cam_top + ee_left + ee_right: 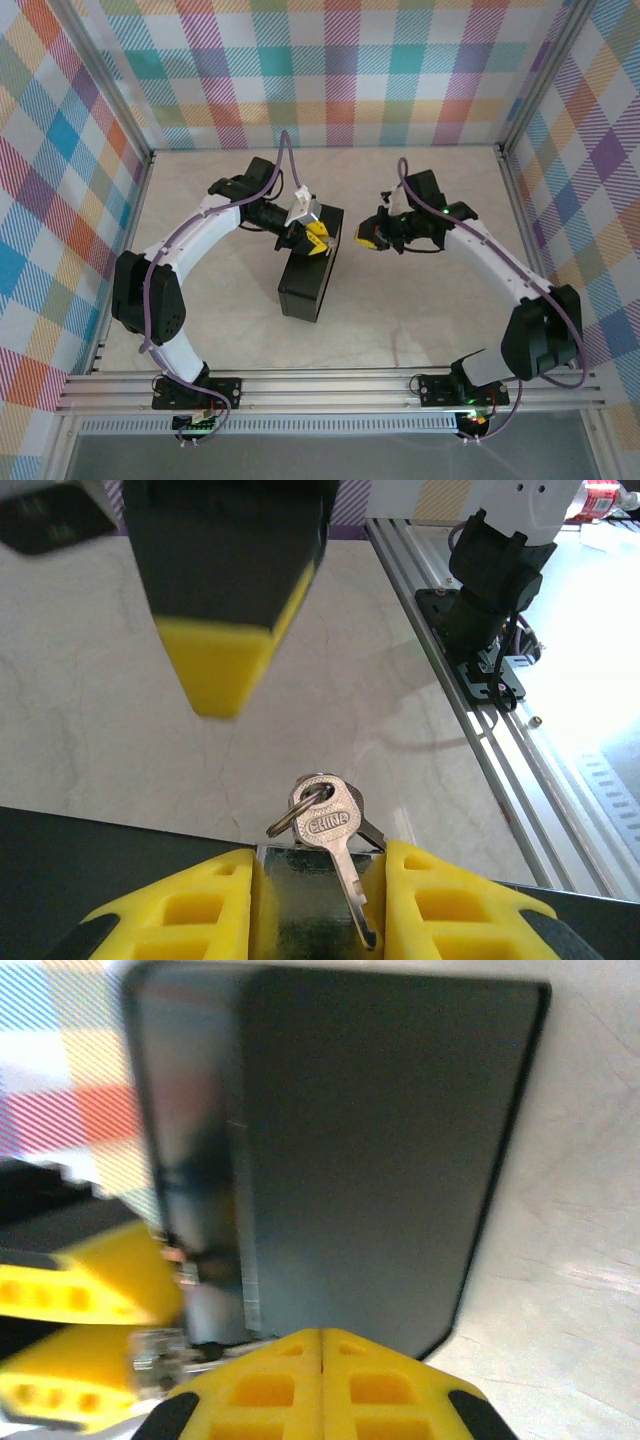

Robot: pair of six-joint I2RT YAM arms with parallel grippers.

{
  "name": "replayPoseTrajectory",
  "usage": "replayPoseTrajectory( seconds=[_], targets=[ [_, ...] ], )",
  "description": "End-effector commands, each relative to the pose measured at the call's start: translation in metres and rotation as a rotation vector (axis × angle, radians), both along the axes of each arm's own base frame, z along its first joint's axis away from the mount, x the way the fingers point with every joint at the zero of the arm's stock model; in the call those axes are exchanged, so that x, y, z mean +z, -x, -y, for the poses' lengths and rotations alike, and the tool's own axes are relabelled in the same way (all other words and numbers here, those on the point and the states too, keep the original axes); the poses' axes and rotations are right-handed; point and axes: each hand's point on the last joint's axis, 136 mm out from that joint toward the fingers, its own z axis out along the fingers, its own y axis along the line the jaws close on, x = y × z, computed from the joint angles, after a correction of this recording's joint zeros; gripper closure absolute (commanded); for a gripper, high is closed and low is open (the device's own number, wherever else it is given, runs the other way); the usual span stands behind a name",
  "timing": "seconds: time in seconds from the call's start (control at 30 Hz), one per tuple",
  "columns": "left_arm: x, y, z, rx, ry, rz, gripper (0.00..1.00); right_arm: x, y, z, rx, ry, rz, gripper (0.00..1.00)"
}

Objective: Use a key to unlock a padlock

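**Padlock clamped, key not yet worked**

Left gripper [318, 905] clenched on the padlock [300, 910], holding it over the dark tin, probably to steady it for keying. Right gripper [320, 1375] pinched closed with nothing in it, hovering near. Key [330, 825]: silvery, stamped head, on a ring. Its blade lies bare across the lock body, apparently not inserted.

Key [328, 825]: "CHINA" stamped across the round head, plain to read, six o'clock in the left wrist view.
Red label [600, 495]: one o'clock corner, print there but too blurred to read.
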Motion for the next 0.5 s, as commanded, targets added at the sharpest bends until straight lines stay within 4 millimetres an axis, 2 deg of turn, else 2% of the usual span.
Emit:
replayPoseTrajectory(
  seconds=[0.0,0.2,0.47],
  targets=[
    [0.029,0.009,0.005,-0.043,0.091,0.018,0.85,0.000,0.024,-0.022,0.211,-0.006,0.042,0.96],
    [0.029,0.009,0.005,-0.039,0.089,0.013,0.85,0.017,0.034,-0.051,0.282,-0.095,0.076,0.97],
    [0.030,0.008,0.005,-0.037,0.088,0.016,0.84,0.033,0.037,-0.064,0.314,-0.159,0.118,0.96]
  ],
)
